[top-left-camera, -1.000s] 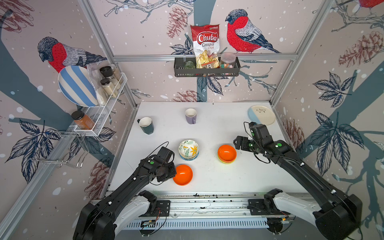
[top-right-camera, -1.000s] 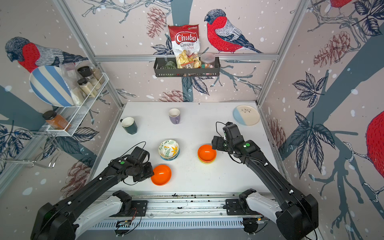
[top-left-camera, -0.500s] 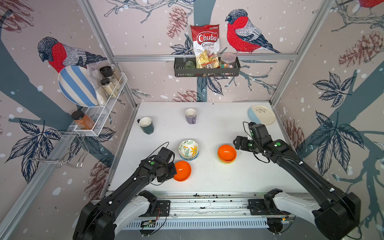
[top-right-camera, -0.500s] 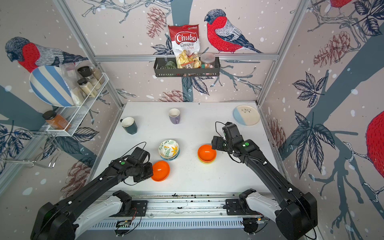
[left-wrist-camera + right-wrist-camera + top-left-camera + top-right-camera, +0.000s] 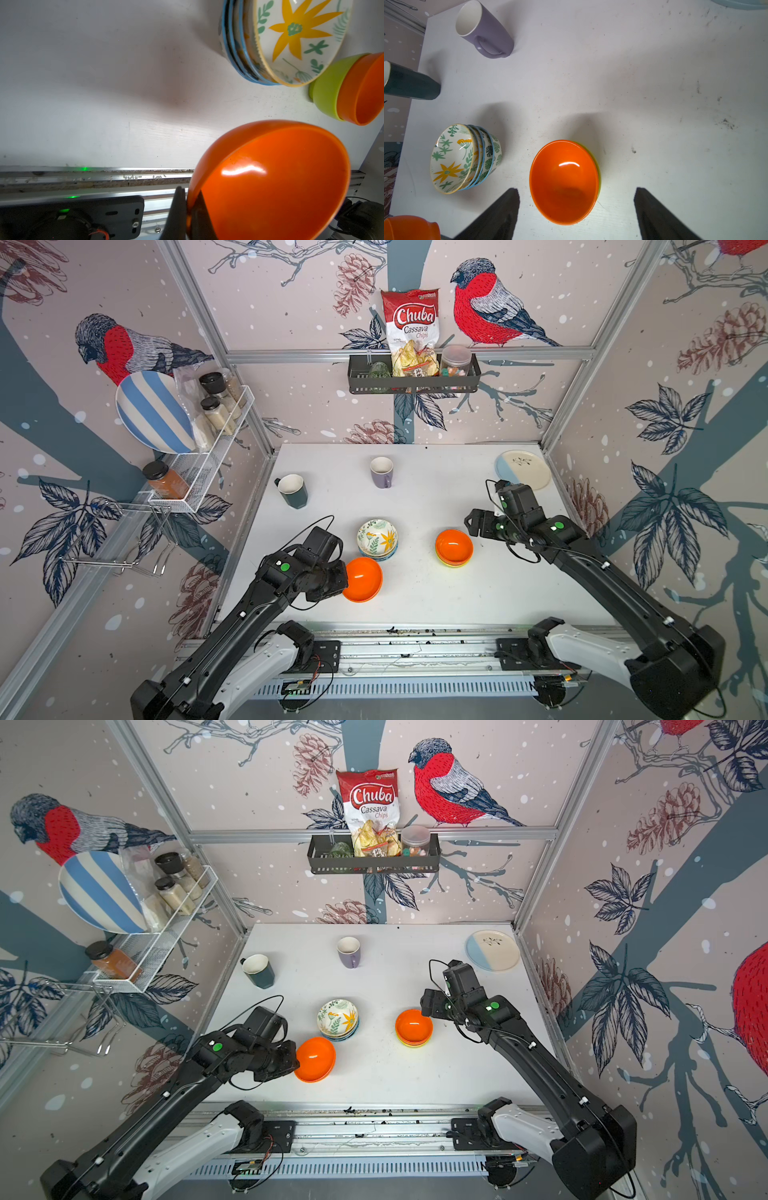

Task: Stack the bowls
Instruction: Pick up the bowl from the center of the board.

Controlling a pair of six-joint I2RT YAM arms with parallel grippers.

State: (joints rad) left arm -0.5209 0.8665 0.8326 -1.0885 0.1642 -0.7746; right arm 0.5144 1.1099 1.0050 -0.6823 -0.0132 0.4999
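My left gripper is shut on the rim of a plain orange bowl near the table's front; the bowl looks tilted in the left wrist view. Just behind it stands a stack of floral bowls. To the right, another orange bowl sits nested in a lime green bowl. My right gripper is open, hovering at that stack's far right side, holding nothing.
A purple mug and a dark mug stand at the back left. A blue-and-cream plate lies in the back right corner. The metal rail runs along the table's front edge.
My left gripper has closed onto the orange bowl's rim, and the bowl has been lifted off the table. The right gripper has barely moved.
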